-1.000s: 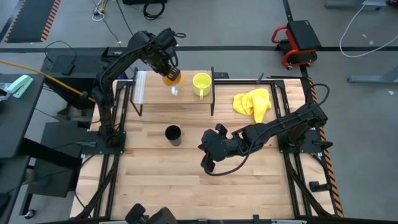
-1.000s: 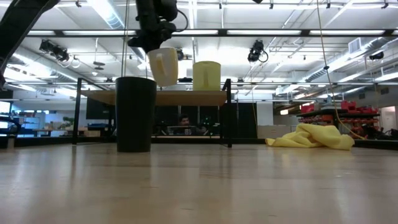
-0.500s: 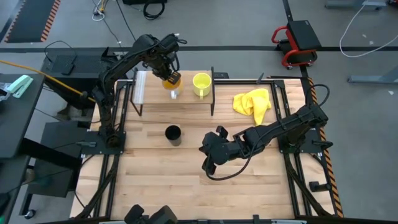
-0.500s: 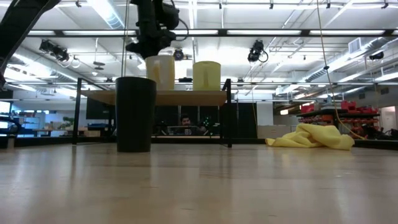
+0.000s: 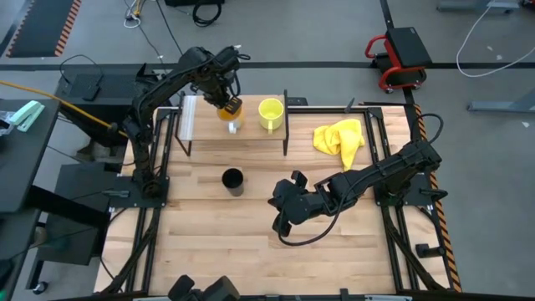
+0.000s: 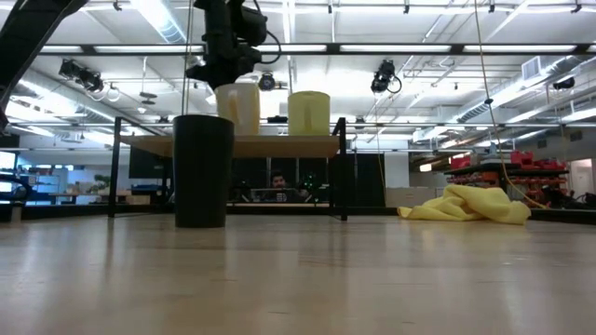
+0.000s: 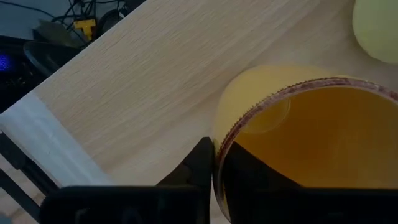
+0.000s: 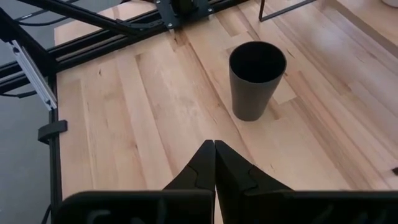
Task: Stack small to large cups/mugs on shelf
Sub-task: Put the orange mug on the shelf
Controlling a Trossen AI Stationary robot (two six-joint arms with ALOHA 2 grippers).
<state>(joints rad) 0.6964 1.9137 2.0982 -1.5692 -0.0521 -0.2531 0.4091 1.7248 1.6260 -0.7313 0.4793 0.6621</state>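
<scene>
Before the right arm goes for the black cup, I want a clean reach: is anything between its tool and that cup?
Nothing visible: bare tabletop lies between the shut right tool and the black cup.

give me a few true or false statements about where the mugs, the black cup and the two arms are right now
1. The orange mug stands on the shelf beside the yellow mug. True.
2. The black cup is on the shelf. False: it stands on the tabletop in front of the shelf.
3. The left gripper is at the orange mug, one of its fingers against the rim. True.
4. The right gripper holds the black cup. False: its fingers are shut on nothing, apart from the cup.
5. The yellow cloth lies on the shelf. False: it lies on the tabletop, to the shelf's right.
</scene>
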